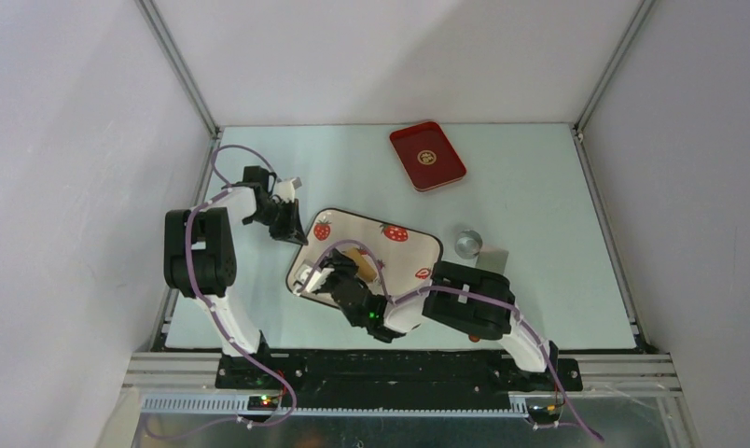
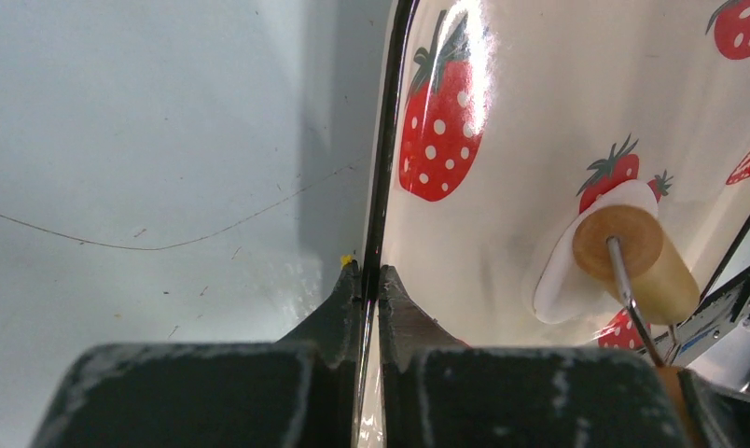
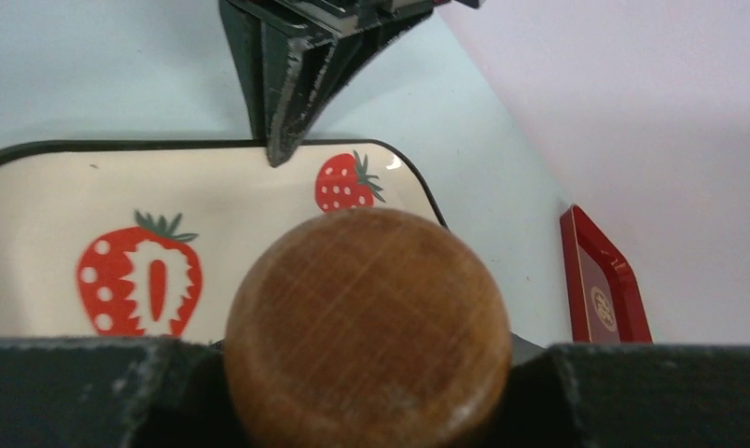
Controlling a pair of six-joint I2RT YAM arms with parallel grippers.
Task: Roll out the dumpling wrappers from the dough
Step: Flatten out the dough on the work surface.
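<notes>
The strawberry tray (image 1: 409, 259) lies askew on the bench (image 1: 539, 205). In it is one dumpling wrapper (image 2: 558, 280), a flat white piece of dough. It lies near the tray's middle, next to a printed strawberry. The roller of a wooden rolling pin (image 2: 665, 280) sits on top of it and covers much of it. How thin the piece has become is hard to judge from this angle.

Beyond the strawberry tray's far right corner, well apart from it, sits a red tray (image 1: 427, 156) with a gold emblem in its middle. A small silvery cup (image 1: 466, 243) stands just off the strawberry tray's right edge.

The left claw (image 2: 371, 285) is pinched nearly shut on the strawberry tray's left rim, with one finger outside on the bench and one inside the tray. The right claw (image 3: 367, 373) reaches in over the tray's near edge. It stands partly open, clamped on the rolling pin's round wooden handle with a finger on each side.

Left of the strawberry tray's rim, the left wrist view shows bare bench with faint scratches. Open bench also lies between the strawberry tray and the red tray, and to the right past the cup. The right arm's elbow crosses the strawberry tray's near right corner, close to the cup.
</notes>
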